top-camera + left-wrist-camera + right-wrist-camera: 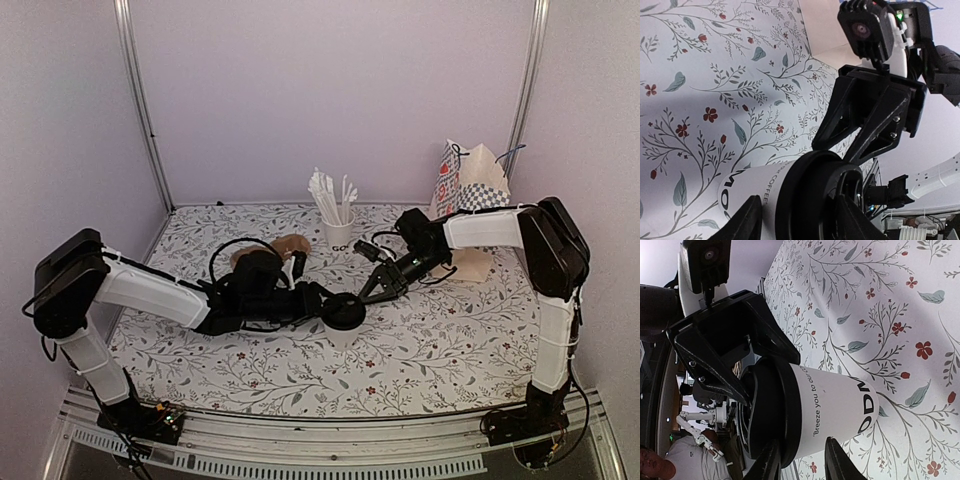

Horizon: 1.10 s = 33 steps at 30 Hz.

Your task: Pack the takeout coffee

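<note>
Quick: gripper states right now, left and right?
Left gripper: jaws apart at the black lid of the coffee cup; grip cannot be told.
Right gripper: jaws apart at the same lid's rim; grip cannot be told.

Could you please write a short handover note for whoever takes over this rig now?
Left gripper: jaws above and below the rim of the takeout coffee's lid; a firm grip cannot be told.
Right gripper: at the same lid's rim on the opposite side; contact also unclear.
Things: coffee upright mid-table, lid on; brown carrier just beyond the left gripper; paper bag at the back right.
Done: both arms are at the cup.
Left: secure a grip, lift and pack the cup; it is in neither container yet.
</note>
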Each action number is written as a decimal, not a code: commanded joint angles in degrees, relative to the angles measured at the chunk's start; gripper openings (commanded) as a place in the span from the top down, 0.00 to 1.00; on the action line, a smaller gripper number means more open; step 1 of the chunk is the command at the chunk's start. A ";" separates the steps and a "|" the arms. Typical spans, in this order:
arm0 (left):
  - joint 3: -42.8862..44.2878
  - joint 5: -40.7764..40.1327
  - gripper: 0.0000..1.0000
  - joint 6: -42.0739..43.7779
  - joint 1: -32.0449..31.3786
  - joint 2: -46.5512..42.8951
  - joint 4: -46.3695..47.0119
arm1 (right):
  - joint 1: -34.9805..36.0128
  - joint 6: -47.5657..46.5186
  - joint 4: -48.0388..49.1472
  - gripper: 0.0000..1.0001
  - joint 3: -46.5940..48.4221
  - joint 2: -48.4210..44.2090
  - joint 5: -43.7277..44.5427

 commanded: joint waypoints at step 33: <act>-14.97 -4.83 0.50 -7.58 -3.06 -26.14 -12.73 | 2.98 -11.67 -3.82 0.34 -4.64 -10.36 -1.15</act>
